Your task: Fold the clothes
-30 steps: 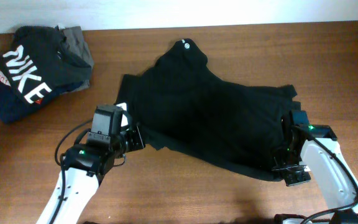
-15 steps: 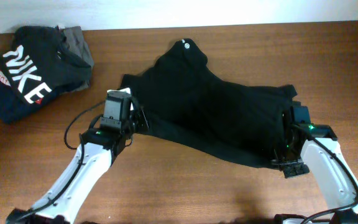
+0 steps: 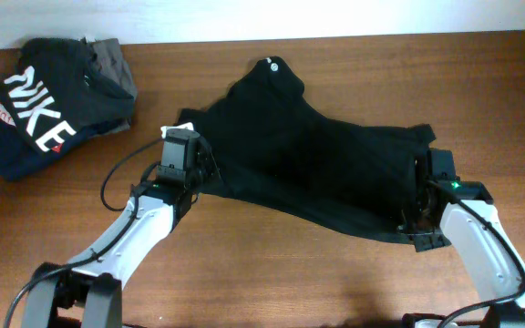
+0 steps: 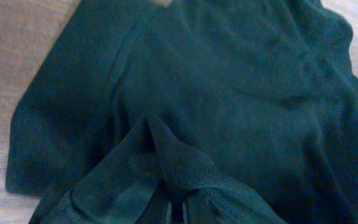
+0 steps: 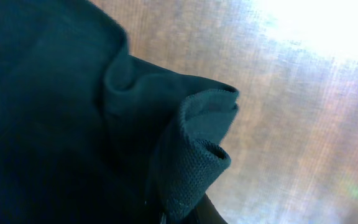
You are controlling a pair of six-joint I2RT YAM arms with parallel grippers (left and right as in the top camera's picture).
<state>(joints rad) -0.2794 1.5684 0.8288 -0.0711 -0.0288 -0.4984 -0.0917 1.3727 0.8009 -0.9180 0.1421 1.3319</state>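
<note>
The overhead view looks down on the tabletop (image 3: 272, 282), with the black T-shirt (image 3: 317, 164) at mid-frame. The left wrist view sits very close over the T-shirt's left edge, and the right wrist view sits close over its right edge. Both patches also show overhead.

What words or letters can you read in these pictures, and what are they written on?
"NIKE": big white letters on the dark garment at the top left of the overhead view.
The small white round mark near the collar of the black T-shirt: too small to read.
Both wrist views: only dark fabric and wood, no writing.
</note>
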